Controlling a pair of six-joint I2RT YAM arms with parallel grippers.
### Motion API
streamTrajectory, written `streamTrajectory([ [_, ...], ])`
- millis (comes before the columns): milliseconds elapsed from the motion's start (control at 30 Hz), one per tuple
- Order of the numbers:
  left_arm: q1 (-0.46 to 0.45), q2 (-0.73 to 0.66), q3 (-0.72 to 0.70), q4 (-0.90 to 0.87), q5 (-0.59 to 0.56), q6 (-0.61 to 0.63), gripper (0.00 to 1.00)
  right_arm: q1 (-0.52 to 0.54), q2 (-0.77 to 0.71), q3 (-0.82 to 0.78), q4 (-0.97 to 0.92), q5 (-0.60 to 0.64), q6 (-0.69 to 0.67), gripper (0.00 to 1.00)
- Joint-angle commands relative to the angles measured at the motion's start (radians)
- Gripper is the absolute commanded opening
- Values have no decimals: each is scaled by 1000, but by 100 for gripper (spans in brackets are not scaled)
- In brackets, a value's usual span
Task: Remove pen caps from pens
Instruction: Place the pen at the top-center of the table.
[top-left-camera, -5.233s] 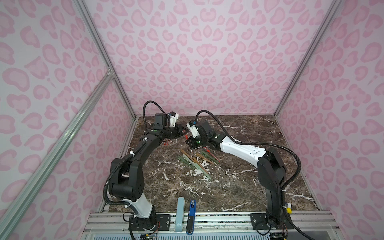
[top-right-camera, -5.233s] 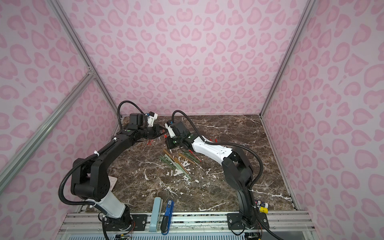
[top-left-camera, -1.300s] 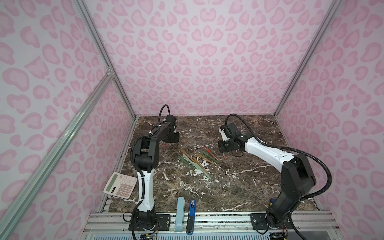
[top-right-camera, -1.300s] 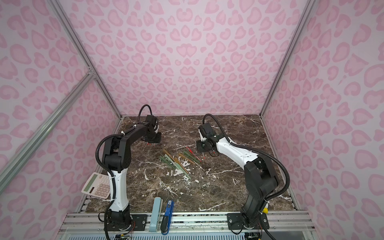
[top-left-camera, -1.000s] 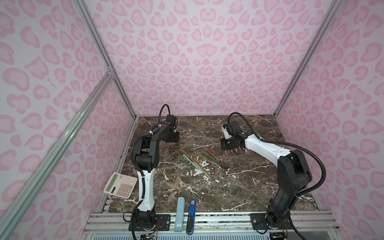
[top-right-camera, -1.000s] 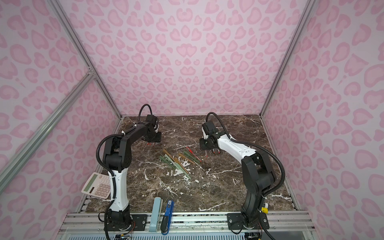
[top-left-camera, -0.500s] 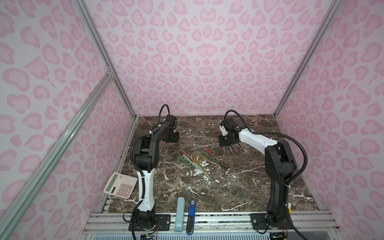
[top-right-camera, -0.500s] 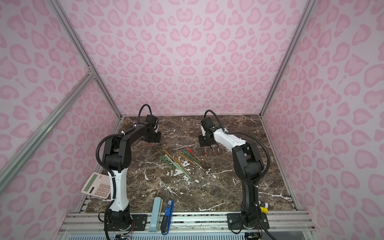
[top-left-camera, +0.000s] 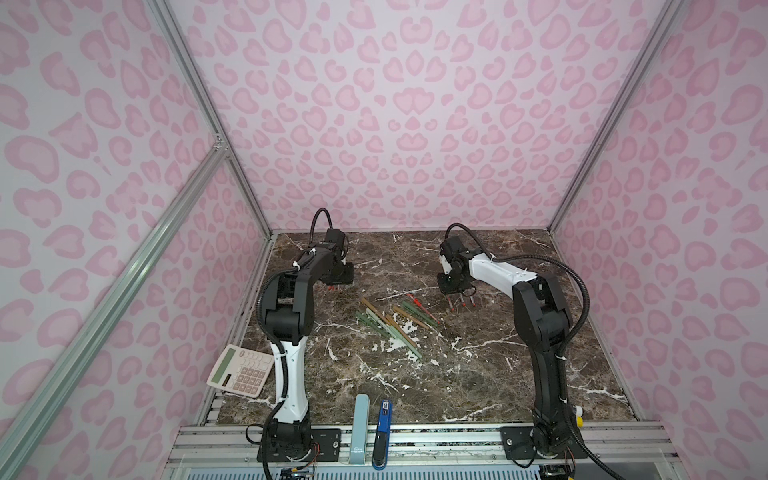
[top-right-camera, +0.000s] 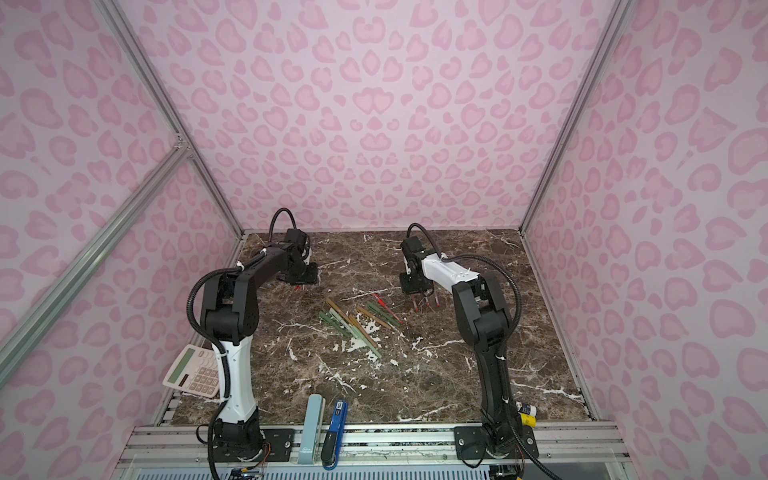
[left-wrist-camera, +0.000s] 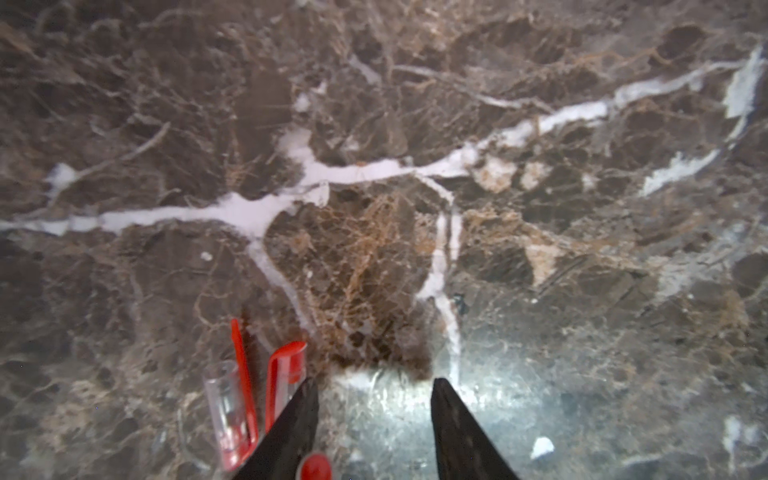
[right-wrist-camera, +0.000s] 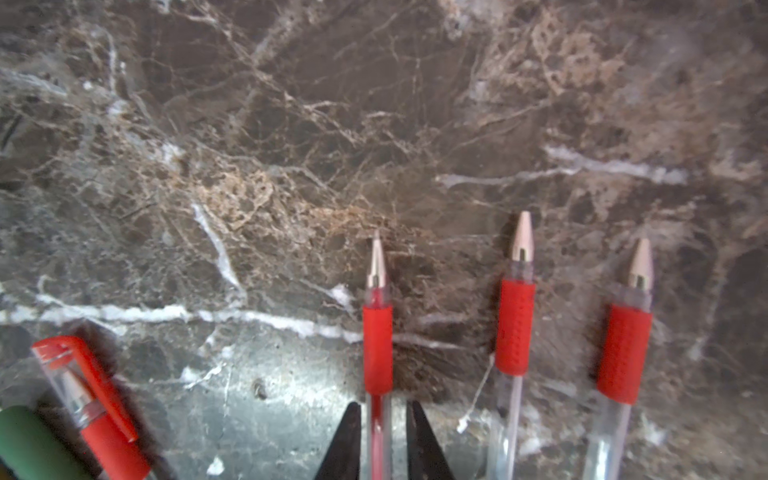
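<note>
Three uncapped red-grip pens lie side by side on the marble. My right gripper (right-wrist-camera: 383, 409) is open and straddles the clear barrel of one pen (right-wrist-camera: 377, 332), with a thin gap on each side. The other two pens (right-wrist-camera: 515, 332) (right-wrist-camera: 623, 353) lie beside it. A capped red pen (right-wrist-camera: 83, 386) and a green pen (right-wrist-camera: 25, 444) show at the edge. In both top views the right gripper (top-left-camera: 455, 293) (top-right-camera: 419, 295) sits over these pens, right of the pile of pens (top-left-camera: 390, 324). My left gripper (left-wrist-camera: 374, 386) (top-left-camera: 340, 282) is open at the far left, with loose red pen caps (left-wrist-camera: 286, 370) (top-left-camera: 331, 287) beside it.
A calculator (top-left-camera: 241, 371) leans at the table's front left edge. A pale-blue flat case (top-left-camera: 360, 428) and a blue-and-black tool (top-left-camera: 383, 432) lie on the front rail. A small yellow object (top-right-camera: 525, 409) sits by the right arm's base. Pink walls enclose three sides.
The right arm swung to the right and set its pen down beside two others. Its jaws have parted from the barrel. The left arm has moved down to the caps.
</note>
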Motion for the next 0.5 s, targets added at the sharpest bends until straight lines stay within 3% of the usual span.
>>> streamTrajectory([
  [0,-1,-22,-6,-15,22,-7,48,0,15,5,-20,30,-15,26],
  [267,7,-53,-16,-14,66,-25,51,34,-75,20,-31,13,16,30],
  [467,27,-114,-50,3,125,-76,53,124,-112,34,103,-153,135,38],
])
